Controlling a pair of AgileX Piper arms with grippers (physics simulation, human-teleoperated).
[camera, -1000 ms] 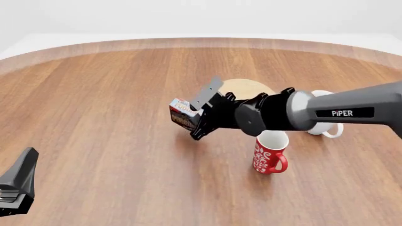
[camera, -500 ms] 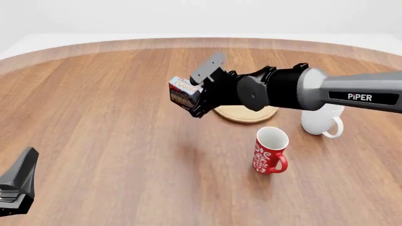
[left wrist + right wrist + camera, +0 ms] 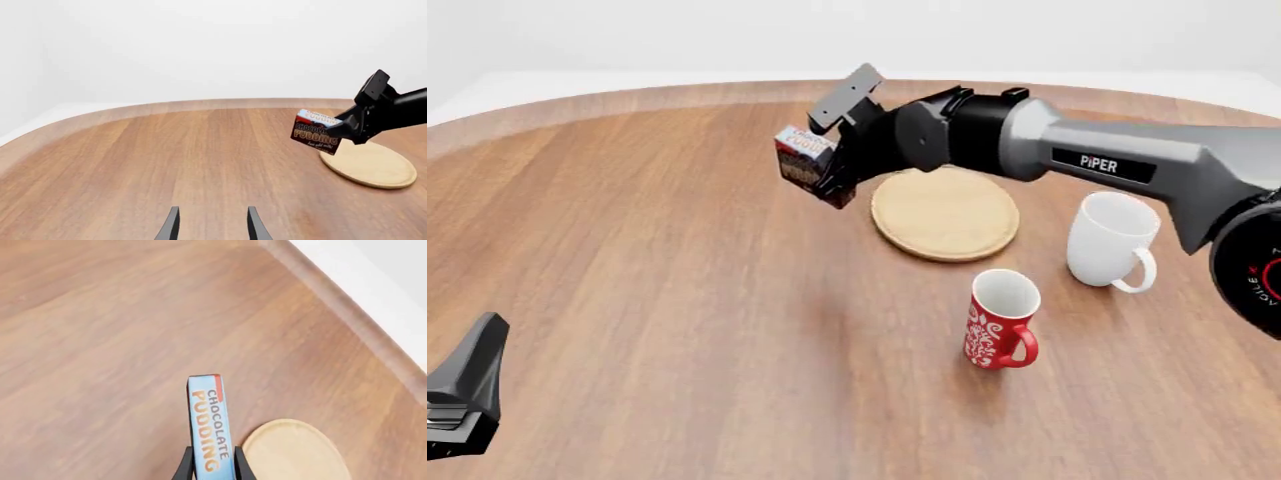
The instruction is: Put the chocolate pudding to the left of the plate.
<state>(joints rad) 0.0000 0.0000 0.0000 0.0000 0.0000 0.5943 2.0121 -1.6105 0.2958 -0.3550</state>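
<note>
Gripping the blue-topped brown chocolate pudding [image 3: 805, 160]: right hand [image 3: 827, 172].

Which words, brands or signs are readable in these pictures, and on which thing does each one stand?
"CHOCOLATE PUDDING": on the chocolate pudding, held by the right tool.
"PiPER": on the right arm.
Small line under "PUDDING" on the box: too small to read.
Red mug: white pattern only, no words.

The chocolate pudding [image 3: 209, 426] box carries "CHOCOLATE PUDDING" in orange-and-white lettering on its light-blue band, legible in the right wrist view. The left wrist view shows "PUDDING" on its dark-brown face [image 3: 317, 132]; the smaller line beneath is unreadable. The right arm [image 3: 1121, 160] housing carries "PiPER" in white.
</note>
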